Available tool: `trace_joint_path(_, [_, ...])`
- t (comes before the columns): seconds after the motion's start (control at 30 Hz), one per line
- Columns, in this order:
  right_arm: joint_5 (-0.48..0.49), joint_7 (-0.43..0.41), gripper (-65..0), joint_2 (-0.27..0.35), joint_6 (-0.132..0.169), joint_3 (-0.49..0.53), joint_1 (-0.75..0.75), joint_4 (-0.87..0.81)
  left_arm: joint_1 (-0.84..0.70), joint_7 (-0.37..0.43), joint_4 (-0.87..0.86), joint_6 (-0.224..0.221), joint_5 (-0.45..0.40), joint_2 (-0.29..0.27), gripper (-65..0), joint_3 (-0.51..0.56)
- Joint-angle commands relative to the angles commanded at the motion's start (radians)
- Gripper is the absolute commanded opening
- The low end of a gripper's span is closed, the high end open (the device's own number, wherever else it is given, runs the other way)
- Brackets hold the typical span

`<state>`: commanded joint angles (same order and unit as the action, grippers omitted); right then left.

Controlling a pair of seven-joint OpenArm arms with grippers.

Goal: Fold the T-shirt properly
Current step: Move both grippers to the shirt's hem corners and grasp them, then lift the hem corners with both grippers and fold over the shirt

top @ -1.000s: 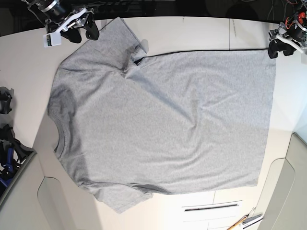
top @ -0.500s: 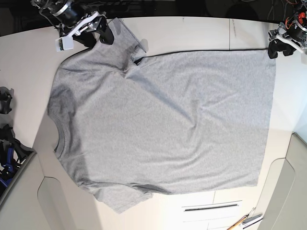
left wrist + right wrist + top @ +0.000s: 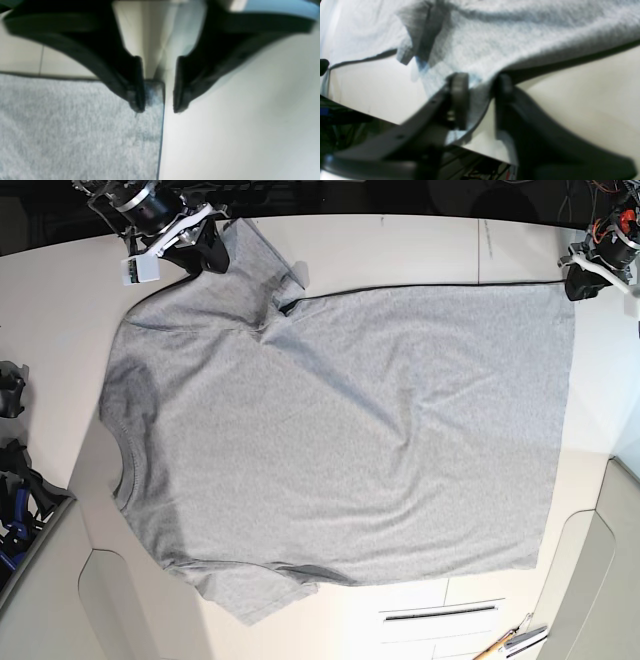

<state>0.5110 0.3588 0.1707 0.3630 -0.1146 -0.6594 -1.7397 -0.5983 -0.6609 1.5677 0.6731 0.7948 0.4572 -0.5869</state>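
The light grey T-shirt [image 3: 340, 430] lies spread flat on the white table, plain side up, with the neck at the left and the hem at the right. My right gripper [image 3: 215, 248] is at the upper sleeve. In the right wrist view it [image 3: 481, 92] is open, and the sleeve's edge [image 3: 480, 85] runs between its fingers. My left gripper [image 3: 580, 283] is at the upper hem corner. Seen from the left wrist, it [image 3: 156, 110] is open and straddles that corner [image 3: 155, 87], one finger on the cloth [image 3: 75, 130] and the other on the table.
The table's dark back edge runs just behind both grippers. Black clamps [image 3: 12, 470] sit at the left edge. A pen and small tools [image 3: 510, 642] lie at the bottom right, near a drawer slot [image 3: 440, 612].
My right gripper has moved to the right along the table's back edge, from beside the sleeve onto it. The left gripper has shifted slightly at the hem corner. The shirt lies as before.
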Motion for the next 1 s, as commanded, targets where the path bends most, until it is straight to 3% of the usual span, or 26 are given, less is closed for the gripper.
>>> trace_joint_path(0.03, [-0.008, -0.001, -56.7, -0.003, 0.000, 0.000, 0.005, 0.000, 0.000, 0.004, 0.000, 0.025, 0.006, 0.000, -58.3, 0.000])
trace_joint_path(0.1, [-0.018, 0.000, -65.0, -0.009, 0.000, 0.000, 0.013, 0.000, 0.000, 0.006, 0.000, 0.025, 0.020, 0.001, -65.0, 0.000])
trace_joint_path(0.23, [-0.063, 0.001, -65.0, -0.020, 0.011, -0.006, 0.019, 0.000, 0.000, 0.001, 0.000, 0.025, 0.028, 0.001, -65.0, 0.000])
trace_joint_path(0.4, [-0.062, 0.001, -65.0, -0.024, 0.168, -0.044, 0.016, -0.004, 0.000, -0.028, 0.013, 0.025, 0.028, 0.001, -65.0, -0.005])
trace_joint_path(0.47, [-0.056, 0.001, -65.0, -0.024, 0.201, -0.079, 0.016, -0.004, 0.000, -0.042, 0.027, 0.025, 0.028, 0.000, -65.0, -0.018])
trace_joint_path(0.63, [0.016, 0.020, -65.0, -0.021, 0.228, -0.164, 0.013, -0.004, 0.000, -0.050, 0.068, 0.025, 0.043, 0.001, -65.0, -0.065])
trace_joint_path(0.77, [0.077, 0.066, -65.0, -0.021, 0.229, -0.187, 0.013, -0.005, 0.000, -0.083, 0.098, 0.025, 0.071, 0.000, -65.0, -0.067])
trace_joint_path(1.0, [0.090, 0.066, -65.0, -0.022, 0.229, -0.189, 0.014, -0.104, 0.008, -0.082, 0.103, 0.025, 0.107, 0.000, -65.0, -0.070])
